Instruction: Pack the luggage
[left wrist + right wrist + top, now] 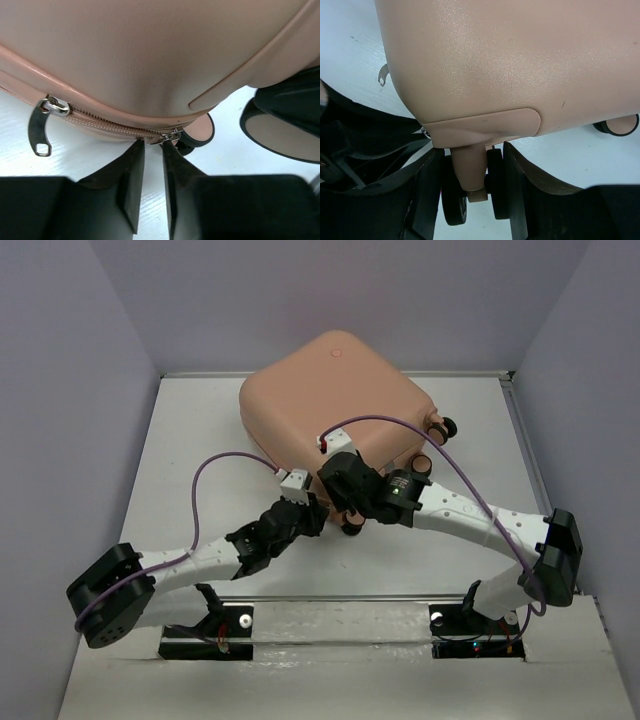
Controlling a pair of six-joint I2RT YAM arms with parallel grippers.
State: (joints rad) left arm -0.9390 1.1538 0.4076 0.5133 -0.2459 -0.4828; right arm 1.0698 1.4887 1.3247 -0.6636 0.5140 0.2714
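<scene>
The likeliest failure sits at the left end effector (152, 146). Its two black fingers are drawn almost together with only a thin slot between them, and their tips meet the small silver zipper slider (173, 135). The slider is tiny, and I cannot tell whether it is truly pinched or merely touched. A pull along the seam could therefore slip off it, or tug the whole case sideways instead of running the zip. The right end effector (472, 155) looks meant to prevent that second outcome. Its fingers are clenched around the pink-stemmed caster with black wheels (470, 182), and the pads appear pressed against the wheel discs on either side. Because a caster can roll or swivel, this brace may give way under load. Just ahead of the left tips, the pink zipper track (115, 125) runs off to the left, teeth parted, to a dark metal zipper pull tab (42, 127) that hangs loose. To the right of those tips the other arm's black fingers crowd close, so the two could knock together. Above and beyond both end effectors lies the salmon-pink hard-shell suitcase (335, 405), lid down, flat on the white surface (200, 440) toward its far edge. Judging by that, packing looks done.
</scene>
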